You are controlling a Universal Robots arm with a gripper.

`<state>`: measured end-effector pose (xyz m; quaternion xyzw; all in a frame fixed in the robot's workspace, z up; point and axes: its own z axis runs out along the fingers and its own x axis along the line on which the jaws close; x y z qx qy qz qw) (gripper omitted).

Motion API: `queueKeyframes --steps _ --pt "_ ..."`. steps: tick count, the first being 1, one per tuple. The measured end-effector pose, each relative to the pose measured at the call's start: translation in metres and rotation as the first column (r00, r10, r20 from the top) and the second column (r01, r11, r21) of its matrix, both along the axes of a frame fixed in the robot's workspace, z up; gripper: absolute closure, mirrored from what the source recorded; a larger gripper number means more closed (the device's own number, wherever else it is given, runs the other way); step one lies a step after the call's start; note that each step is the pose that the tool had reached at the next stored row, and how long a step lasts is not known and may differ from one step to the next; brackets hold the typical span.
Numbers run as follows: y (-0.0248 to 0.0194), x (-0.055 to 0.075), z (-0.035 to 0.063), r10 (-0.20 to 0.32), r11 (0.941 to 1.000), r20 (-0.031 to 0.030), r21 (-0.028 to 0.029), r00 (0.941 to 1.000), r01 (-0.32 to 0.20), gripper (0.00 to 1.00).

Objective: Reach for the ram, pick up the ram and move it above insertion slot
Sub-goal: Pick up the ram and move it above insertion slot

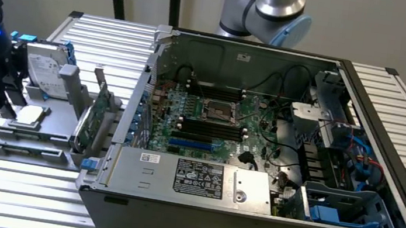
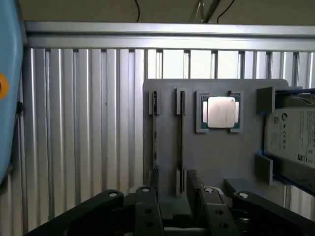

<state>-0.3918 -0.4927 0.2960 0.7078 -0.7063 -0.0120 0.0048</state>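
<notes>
The main risk I see is taking the wrong part. The ram (image 2: 181, 142) stands on its edge in a grey holder (image 2: 221, 162), and a second thin card (image 2: 154, 132) stands just beside it, parallel. If I am shifted a little toward that side, the fingers (image 2: 147, 211) could close on the neighbour, or on both together.

A second risk is the holder itself. Its small grey clips hold the ram at both ends, and the fingers hang near one of these ends. I judge they could pinch the clip instead of the board, or lift the ram tilted. A tilted ram would then not line up with the insertion slot (image 1: 205, 127), a long black socket among several equal ones in the open computer case (image 1: 252, 221), well apart from the holder.

The fingers are spread wide, one on each side of the ram's line, and they grip nothing.

The ram shows as a very thin, dark, straight line, so there is little surface to grip. The holder rests on the ribbed metal worktop (image 2: 74, 123).
</notes>
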Motion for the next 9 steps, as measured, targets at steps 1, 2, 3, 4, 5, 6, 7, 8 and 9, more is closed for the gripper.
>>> queueKeyframes --steps 1,2,3,4,5,6,7,8,9 --pt "-0.0018 0.0 -0.0018 0.0 1.0 0.0001 0.0 1.0 0.0 0.64" --pt "-0.0036 0.0 -0.0036 0.0 1.0 0.0001 0.0 1.0 0.0 0.64" --pt "-0.0055 0.0 -0.0056 0.0 1.0 0.0001 0.0001 1.0 0.0 0.64" --pt "-0.0072 0.0 -0.0074 0.0 1.0 0.0001 0.0 1.0 0.0 0.64" --pt "-0.0086 0.001 -0.0091 0.0 1.0 0.0001 0.0001 1.0 0.0 0.64" --pt "-0.0099 0.001 -0.0111 0.0 1.0 0.0001 0.0002 1.0 0.0 0.64" --pt "-0.0109 0.001 -0.0129 0.0 1.0 0.0002 0.0002 1.0 0.0 0.64" --pt "-0.0117 0.001 -0.0147 0.0 1.0 0.0002 0.0002 1.0 0.0 0.64" --pt "-0.0123 0.001 -0.0164 0.0 1.0 0.0001 0.0001 1.0 0.0 0.64"
